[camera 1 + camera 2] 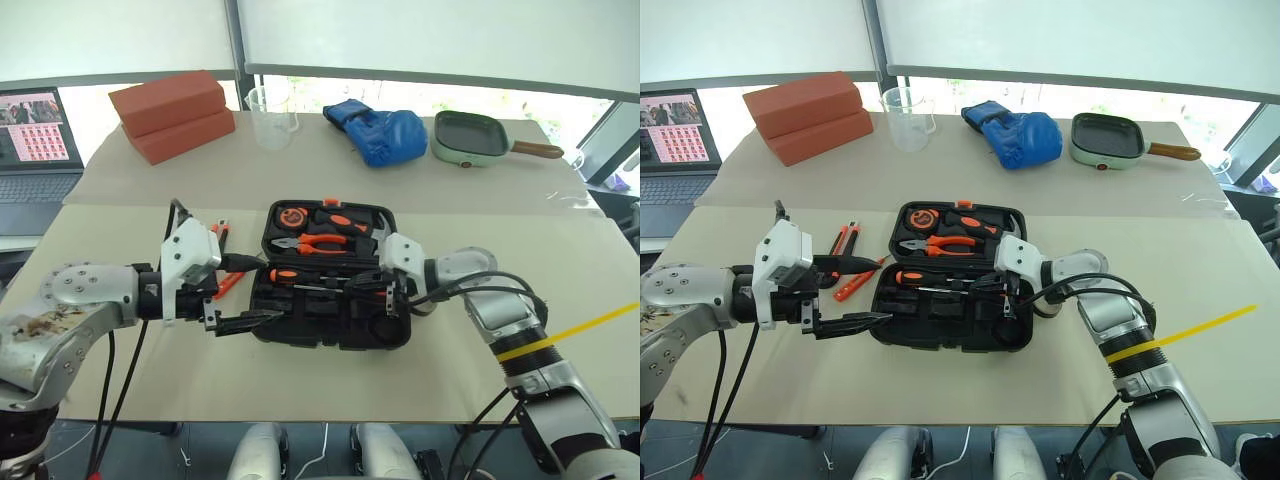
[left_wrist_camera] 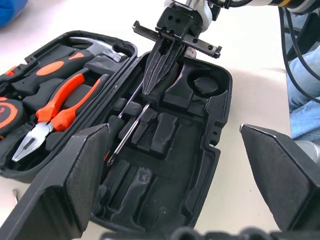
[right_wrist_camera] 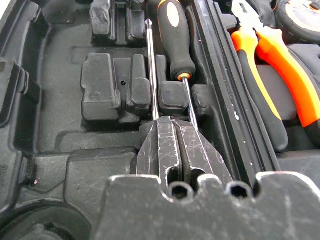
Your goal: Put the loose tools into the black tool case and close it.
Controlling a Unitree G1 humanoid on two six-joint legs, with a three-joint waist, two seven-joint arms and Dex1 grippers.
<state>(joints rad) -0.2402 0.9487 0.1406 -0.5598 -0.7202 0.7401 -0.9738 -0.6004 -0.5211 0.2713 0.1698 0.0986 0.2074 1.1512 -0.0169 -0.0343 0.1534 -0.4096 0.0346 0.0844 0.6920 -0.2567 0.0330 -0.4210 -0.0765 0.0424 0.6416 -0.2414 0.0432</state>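
Observation:
The black tool case (image 1: 330, 338) lies open in the middle of the table, its lid flat behind it. Two orange-and-black screwdrivers lie side by side in its front half: one (image 3: 175, 40) shows its handle, the other (image 3: 152, 70) only its shaft. My right gripper (image 3: 170, 122) is inside the case, shut right over the near end of that shaft with nothing seen between its fingers. My left gripper (image 2: 175, 130) hovers open at the case's left end. The orange-black utility knife (image 1: 843, 240) and the slim orange tester screwdriver (image 1: 847, 288) lie on the table left of the case.
Pliers (image 1: 320, 242), a tape measure (image 1: 292, 216) and a hammer sit in the lid. Along the back of the table stand red bricks (image 1: 175, 115), a clear measuring cup (image 1: 270, 115), a blue glove (image 1: 378, 132) and a green pan (image 1: 470, 135). A laptop (image 1: 35, 140) is at far left.

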